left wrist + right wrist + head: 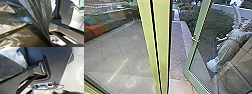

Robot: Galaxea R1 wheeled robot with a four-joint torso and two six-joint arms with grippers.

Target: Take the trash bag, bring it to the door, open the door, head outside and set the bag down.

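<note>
The black trash bag (16, 31) looms large and creased in the left wrist view, close to the camera, and part of the dark bag (8, 68) shows in the right wrist view beside some clear plastic. In the head view a green-framed glass door (192, 60) stands open at the right, with a small handle fitting on its frame. How the bag is held cannot be made out, and the state of both grippers cannot be told.
A thick yellow-green post (162, 45) rises near the middle of the head view. Beyond the doorway runs a paved path (177, 55) with hedges. A pale statue (229, 47) stands behind the door glass; coloured seats (96, 25) lie at the left.
</note>
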